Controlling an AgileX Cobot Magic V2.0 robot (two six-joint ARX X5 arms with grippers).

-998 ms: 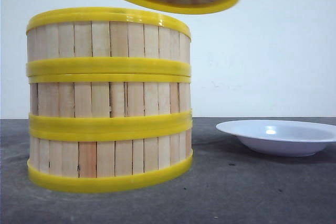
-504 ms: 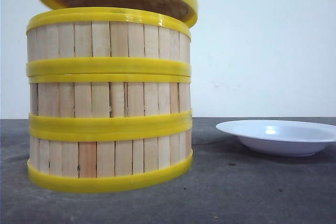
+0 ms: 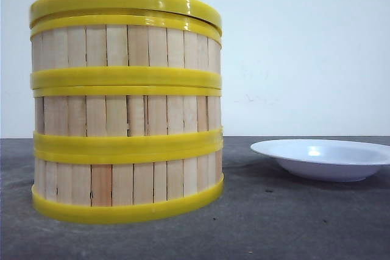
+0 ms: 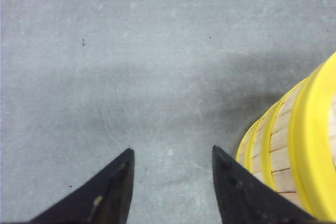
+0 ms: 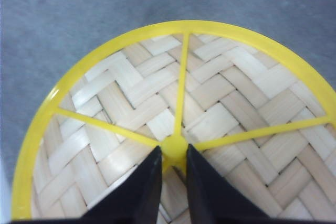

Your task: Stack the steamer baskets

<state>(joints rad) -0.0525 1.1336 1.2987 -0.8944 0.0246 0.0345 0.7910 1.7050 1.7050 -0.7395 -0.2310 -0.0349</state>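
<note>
My right gripper (image 5: 173, 169) pinches the hub of the round woven lid with yellow rim and spokes (image 5: 173, 103), now seated on the stack of three slatted wooden steamer baskets (image 3: 127, 120) towards the bench's left. I should let go squarely and lift straight up. My left gripper (image 4: 170, 182) hangs parted, holding nothing. A shallow white plate (image 3: 323, 158) sits well apart on the right, no obstacle.

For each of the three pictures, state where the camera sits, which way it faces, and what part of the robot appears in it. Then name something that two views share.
Front view: low at table height, facing forward at the stack of steamer baskets and the white plate; a dark part of an arm shows above the lid.
Left wrist view: on the left arm, looking down at grey table; the left gripper is open beside the stack.
Right wrist view: on the right arm, looking down on the woven lid; the right gripper pinches its centre knob.
Shared: all views show the yellow-rimmed stack.
</note>
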